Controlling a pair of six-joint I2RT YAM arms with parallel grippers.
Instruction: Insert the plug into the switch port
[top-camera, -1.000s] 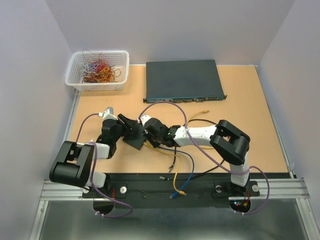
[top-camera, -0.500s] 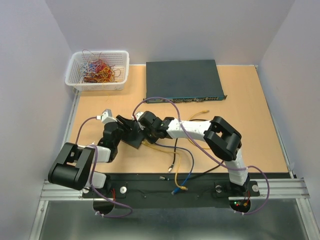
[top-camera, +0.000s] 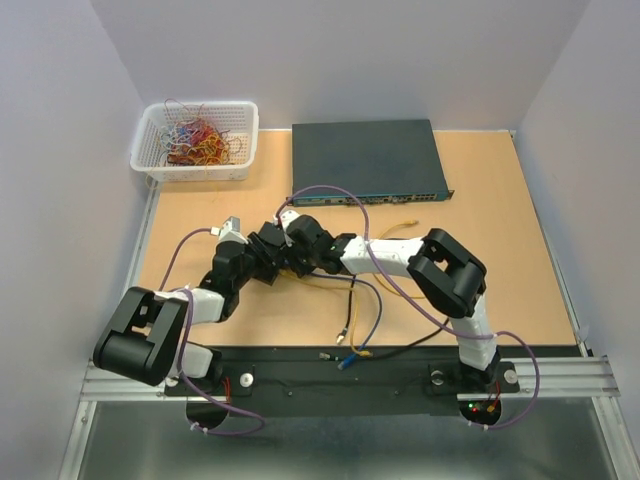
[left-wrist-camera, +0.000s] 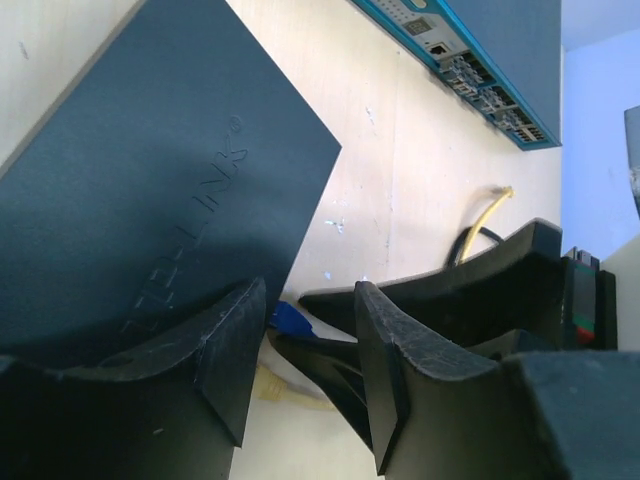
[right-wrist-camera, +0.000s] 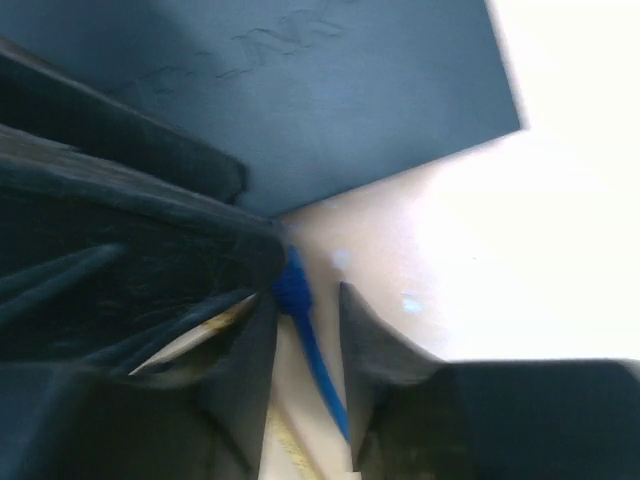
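The small flat black box (left-wrist-camera: 150, 180), marked TP-LINK, lies on the table; it also shows in the right wrist view (right-wrist-camera: 330, 90). Its row of ports is hidden. In the top view both grippers meet over it and cover most of it. My left gripper (left-wrist-camera: 310, 300) is open; its left finger overlaps the box's near edge, and the box is not between the jaws. My right gripper (right-wrist-camera: 303, 300) is open. The blue cable (right-wrist-camera: 318, 360) runs between its fingers. The blue plug (right-wrist-camera: 290, 285) sits at the box's edge, also seen in the left wrist view (left-wrist-camera: 290, 318).
The large dark rack switch (top-camera: 365, 160) stands at the back, its port row facing me (left-wrist-camera: 480, 70). A white basket of coloured wires (top-camera: 195, 140) is at the back left. Loose yellow (top-camera: 400, 225), black (top-camera: 345, 325) and blue cables trail toward the front edge.
Both grippers and the black box have moved a little across the table, closing in on each other. The blue and yellow cable ends near the front edge were dragged along.
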